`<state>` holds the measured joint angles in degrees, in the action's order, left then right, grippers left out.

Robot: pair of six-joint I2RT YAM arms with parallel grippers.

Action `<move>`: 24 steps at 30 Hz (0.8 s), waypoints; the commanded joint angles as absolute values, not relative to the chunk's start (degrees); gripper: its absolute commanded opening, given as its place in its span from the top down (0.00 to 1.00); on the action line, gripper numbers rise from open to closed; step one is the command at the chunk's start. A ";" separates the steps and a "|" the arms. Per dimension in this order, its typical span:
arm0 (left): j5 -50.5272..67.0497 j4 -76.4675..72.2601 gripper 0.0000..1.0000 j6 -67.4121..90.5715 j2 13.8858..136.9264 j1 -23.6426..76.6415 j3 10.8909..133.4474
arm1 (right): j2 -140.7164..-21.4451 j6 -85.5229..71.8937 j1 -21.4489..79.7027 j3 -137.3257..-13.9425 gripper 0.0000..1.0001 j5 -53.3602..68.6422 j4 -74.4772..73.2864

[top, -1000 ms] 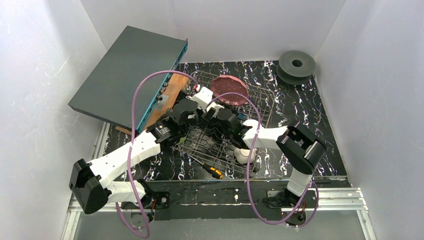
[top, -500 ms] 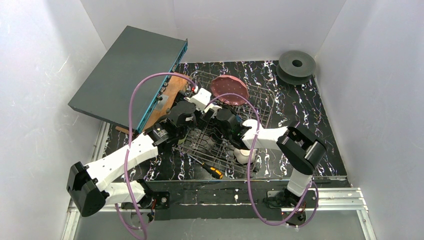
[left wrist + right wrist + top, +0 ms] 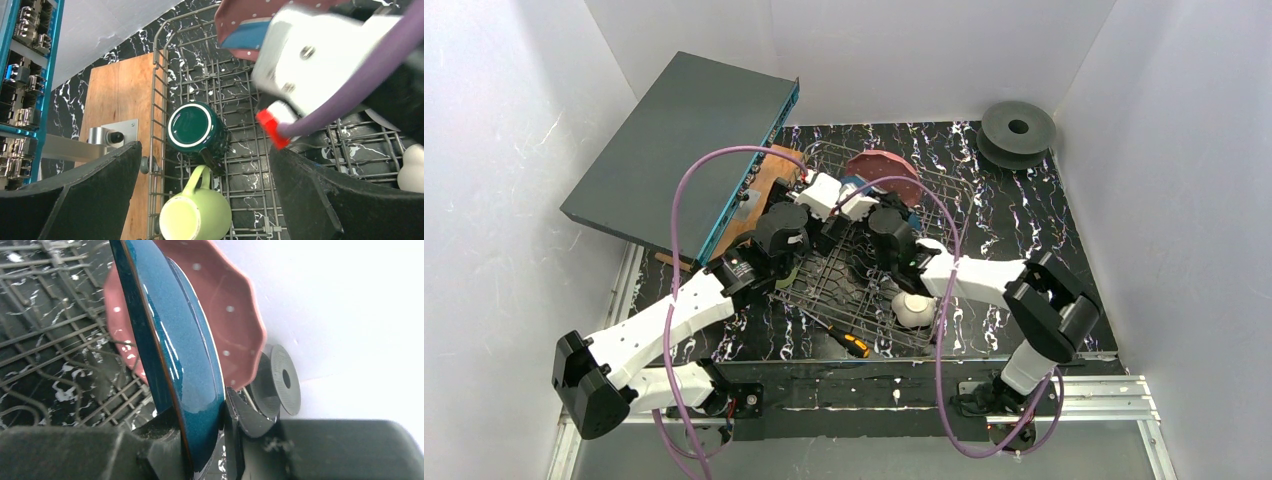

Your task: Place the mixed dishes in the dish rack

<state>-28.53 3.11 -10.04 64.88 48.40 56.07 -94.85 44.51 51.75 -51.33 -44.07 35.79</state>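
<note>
My right gripper [image 3: 210, 440] is shut on the rim of the blue squarish dish [image 3: 175, 355] and holds it on edge. The dish stands just in front of the pink speckled plate [image 3: 235, 325], which leans at the back of the dish rack [image 3: 944, 215]. My left gripper [image 3: 204, 150] hangs open above the rack's left side with nothing between its fingers. Below it lie the dark green mug [image 3: 192, 127] and the pale yellow-green mug [image 3: 195, 215]. A white rounded dish [image 3: 914, 310] sits at the rack's front right.
A yellow-black-handled screwdriver [image 3: 849, 340] lies in front of the rack. The brown wooden board [image 3: 764, 190] and the big grey box [image 3: 684, 150] stand to the left. The black spool [image 3: 1018, 130] sits at the back right corner.
The right arm has swung toward the back of the rack, bringing the blue dish up beside the pink plate, and its jaws have closed further. The white dish at the front now shows.
</note>
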 commanded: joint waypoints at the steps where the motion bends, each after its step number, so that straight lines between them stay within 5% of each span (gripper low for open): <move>1: -31.45 3.23 0.01 -10.25 64.13 47.81 56.23 | -85.94 40.18 50.41 -56.32 0.99 -47.84 39.18; 9: -30.23 7.50 0.01 -3.19 62.25 47.82 58.08 | -71.92 5.20 42.99 -57.83 0.99 -24.50 6.59; 17: -9.44 31.00 0.01 29.53 58.29 47.79 67.37 | -64.90 -14.96 39.66 -55.66 0.99 -5.82 -2.86; 24: -1.53 25.89 0.01 49.80 48.31 47.73 57.06 | -63.54 -27.57 32.36 -55.99 0.99 14.15 -7.34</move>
<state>-7.25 24.60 34.33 52.90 47.90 61.43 -66.85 -15.99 36.14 -53.74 -1.10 -10.48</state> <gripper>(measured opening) 0.992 0.316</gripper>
